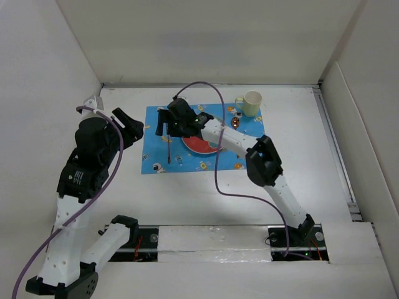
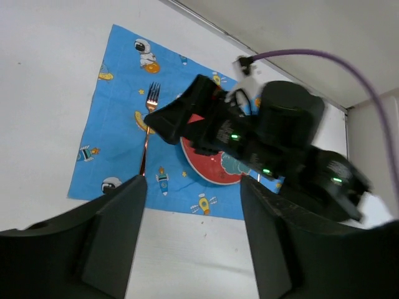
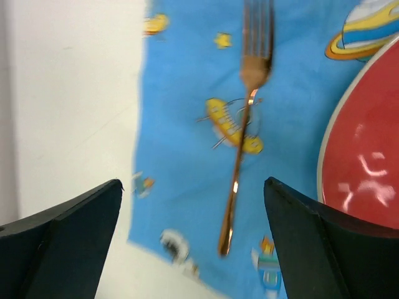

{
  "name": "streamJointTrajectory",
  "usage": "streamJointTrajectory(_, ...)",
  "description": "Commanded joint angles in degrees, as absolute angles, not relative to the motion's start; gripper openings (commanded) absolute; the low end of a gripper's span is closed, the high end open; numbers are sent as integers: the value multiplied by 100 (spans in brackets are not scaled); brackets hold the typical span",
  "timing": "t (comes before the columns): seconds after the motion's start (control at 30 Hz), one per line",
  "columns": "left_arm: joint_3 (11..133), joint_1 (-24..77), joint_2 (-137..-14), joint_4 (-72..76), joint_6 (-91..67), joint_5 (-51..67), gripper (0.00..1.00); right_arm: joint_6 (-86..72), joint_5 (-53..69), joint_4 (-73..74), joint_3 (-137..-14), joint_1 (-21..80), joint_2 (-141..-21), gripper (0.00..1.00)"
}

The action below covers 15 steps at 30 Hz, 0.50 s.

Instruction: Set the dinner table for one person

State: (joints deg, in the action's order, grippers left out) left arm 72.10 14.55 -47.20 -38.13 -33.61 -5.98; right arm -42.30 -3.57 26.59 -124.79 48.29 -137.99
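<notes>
The right hand (image 3: 193, 182) stands low over the blue mat (image 3: 187, 93), and its two fingers (image 3: 68, 230) are spread wide and hold nothing. Directly under it, between the fingers, a copper fork (image 3: 240, 143) lies flat on the mat with the prongs pointing away from the hand. Just to the right of the fork, a red plate (image 3: 368, 162) also rests on the mat. The left hand (image 2: 192, 180) is also released and holds nothing. It is above the white table (image 1: 187, 199), just beside the left edge of the mat, and it faces toward the right hand. The table lies under both hands and carries the mat. Beyond the right hand, a pale mug stands on the far right corner of the mat.
</notes>
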Motion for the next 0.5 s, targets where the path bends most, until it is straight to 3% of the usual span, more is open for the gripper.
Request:
streamJointTrajectory(0.0, 7567, 1477, -4921, -3261, -3270, -380, 61, -3490, -61, 2154, -12019, 4650, -12115, 100)
streamJointTrajectory(0.17, 8076, 1477, -5527, -2927, -3252, -272, 65, -3006, -878, 1758, -10208, 4148, -9259, 100)
streamJointTrajectory(0.27, 8603, 1477, -5834, -2865, -3147, -535, 66, -3137, -949, 1714, -8924, 3176, -7593, 100)
streamJointTrajectory(0.47, 8887, 1477, -5994, -2576, -3120, -862, 67, -3208, -776, 2090, -7245, 829, -5872, 100)
